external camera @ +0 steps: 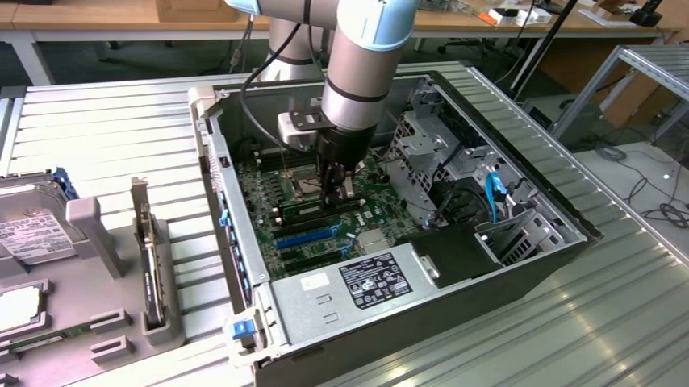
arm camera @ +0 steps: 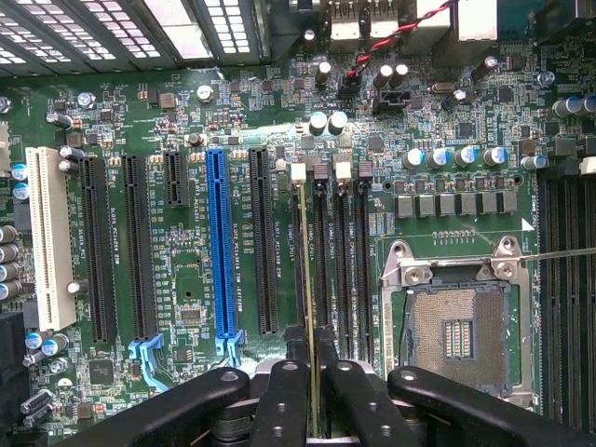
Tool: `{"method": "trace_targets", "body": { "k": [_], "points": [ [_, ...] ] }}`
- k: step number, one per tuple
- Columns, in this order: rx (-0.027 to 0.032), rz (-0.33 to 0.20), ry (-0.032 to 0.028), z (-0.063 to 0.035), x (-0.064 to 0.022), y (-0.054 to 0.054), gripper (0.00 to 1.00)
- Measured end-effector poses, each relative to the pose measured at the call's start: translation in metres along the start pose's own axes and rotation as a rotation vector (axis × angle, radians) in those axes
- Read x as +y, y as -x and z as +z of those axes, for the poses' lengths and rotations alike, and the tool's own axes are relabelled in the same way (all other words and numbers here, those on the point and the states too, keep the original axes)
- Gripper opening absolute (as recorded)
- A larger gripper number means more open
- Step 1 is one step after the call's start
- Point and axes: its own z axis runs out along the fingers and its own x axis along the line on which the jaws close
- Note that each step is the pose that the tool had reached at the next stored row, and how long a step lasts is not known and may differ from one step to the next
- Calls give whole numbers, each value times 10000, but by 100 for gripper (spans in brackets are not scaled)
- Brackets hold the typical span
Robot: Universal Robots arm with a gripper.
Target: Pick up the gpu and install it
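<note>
Tool tight around the RAM — stick edge-on, in line with a black motherboard slot

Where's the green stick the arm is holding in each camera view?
Exterior view: the RAM stick sits pinched in the gripper at mid-case, mostly hidden.
Wrist view: the RAM stick is edge-on, a thin line running from the gripper over a memory slot.
Shared landmark: the blue slot.

Green motherboard, blue slot (white slot too), black claw and greenish RAM stick.
</note>
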Motion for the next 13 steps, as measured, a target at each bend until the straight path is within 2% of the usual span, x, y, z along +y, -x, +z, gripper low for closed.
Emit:
{"method": "trace_targets", "body": {
  "k": [7,13],
  "points": [
    [0,-23,5,3,-2,5,14],
    [2,-22,52,4,-4,5,14]
  ]
}}
